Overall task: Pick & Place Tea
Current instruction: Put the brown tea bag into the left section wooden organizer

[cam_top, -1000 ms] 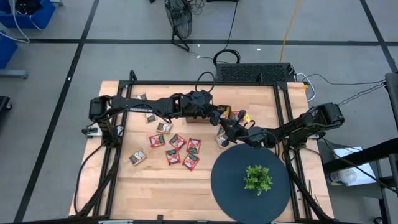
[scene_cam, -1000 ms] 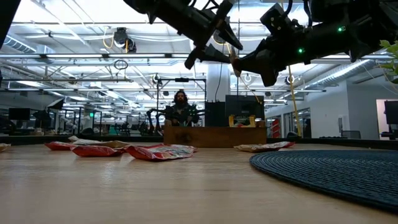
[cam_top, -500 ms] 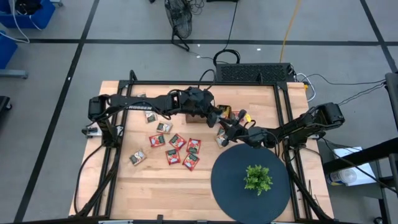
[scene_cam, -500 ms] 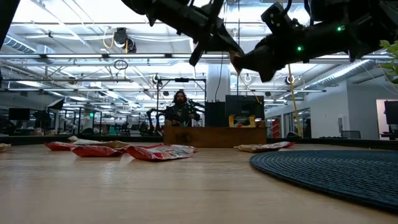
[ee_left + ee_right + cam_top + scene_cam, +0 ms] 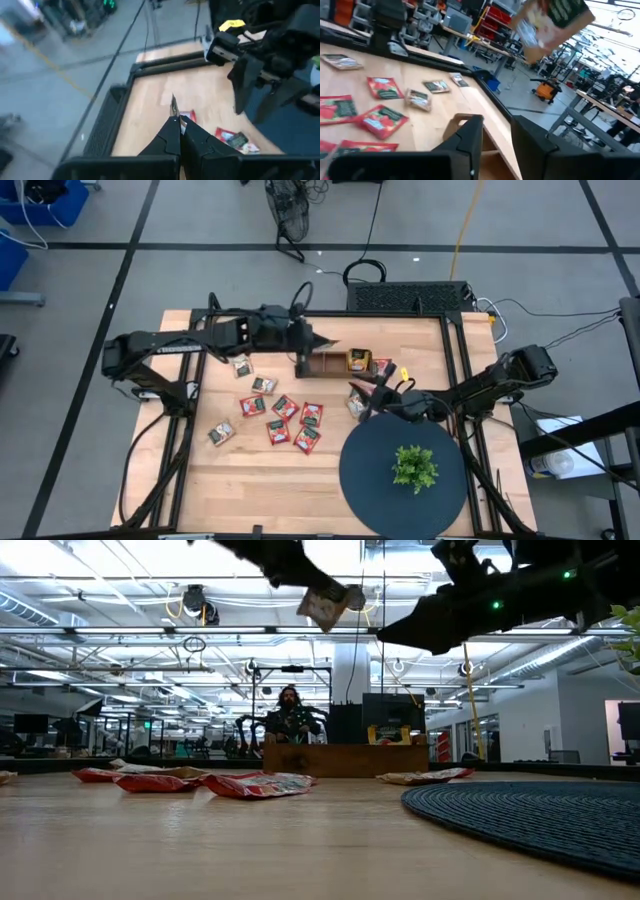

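Note:
My left gripper (image 5: 318,343) is high over the table's far middle, just left of the brown wooden tray (image 5: 318,366), and is shut on one tea sachet (image 5: 325,606), pale with a dark green label. My right gripper (image 5: 362,398) hangs to the right of the loose tea, near the round mat. It is open, with nothing between its fingers (image 5: 470,135). Several red and pale tea sachets (image 5: 283,408) lie flat on the wood at centre left. The tray holds one more sachet (image 5: 358,360). My left gripper pinches the sachet's near edge (image 5: 174,116) between the free ends of its two shut fingers (image 5: 170,137). The fingers reach in from the table's left, slanting a little downward. The sachet sticks out beyond the tips, seen edge-on and tilted, lifted clear of table and tray.
A dark round mat (image 5: 370,470) with a small green plant (image 5: 413,467) fills the near right. More sachets lie near the far left edge (image 5: 240,366). A person sits in the room beyond the table (image 5: 290,715). Bare wood lies along the near left.
My left gripper shut on the sachet that my right gripper held over the tray, and my right gripper then opened and let go. My left gripper rolled, rose and drew back toward the table's far left with the sachet. My right gripper stayed about where it was.

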{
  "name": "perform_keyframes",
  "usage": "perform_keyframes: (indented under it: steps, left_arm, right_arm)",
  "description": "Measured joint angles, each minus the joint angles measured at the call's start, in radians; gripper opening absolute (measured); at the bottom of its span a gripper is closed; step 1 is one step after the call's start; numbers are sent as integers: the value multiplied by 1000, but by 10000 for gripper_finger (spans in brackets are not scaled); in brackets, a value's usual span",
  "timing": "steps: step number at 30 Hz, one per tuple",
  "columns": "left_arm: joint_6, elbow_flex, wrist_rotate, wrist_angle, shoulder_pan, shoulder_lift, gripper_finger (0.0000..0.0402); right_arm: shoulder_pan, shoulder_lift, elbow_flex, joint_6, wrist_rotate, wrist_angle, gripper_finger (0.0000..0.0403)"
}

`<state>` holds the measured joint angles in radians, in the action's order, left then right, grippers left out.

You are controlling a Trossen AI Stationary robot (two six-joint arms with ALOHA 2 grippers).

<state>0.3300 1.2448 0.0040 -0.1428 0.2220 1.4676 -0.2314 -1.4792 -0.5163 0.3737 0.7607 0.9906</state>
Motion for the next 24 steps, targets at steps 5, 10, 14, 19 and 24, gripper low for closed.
perform_keyframes:
  steps: [5,10,14,19,24]
  left_arm:
    - [25,-249,186,288,90,-49,1]
    - [-79,-454,405,595,250,-25,1]
    - [-198,-573,530,820,342,40,1]
    - [-246,-621,559,982,366,148,1]
    - [-231,-619,572,1077,351,258,1]
  right_arm:
    - [-39,4,0,2,4,-3,94]
    - [-46,19,1,10,54,-8,91]
    - [-37,33,0,8,55,-10,89]
    - [-24,33,0,5,54,-15,89]
    - [-17,33,0,-20,54,-19,89]
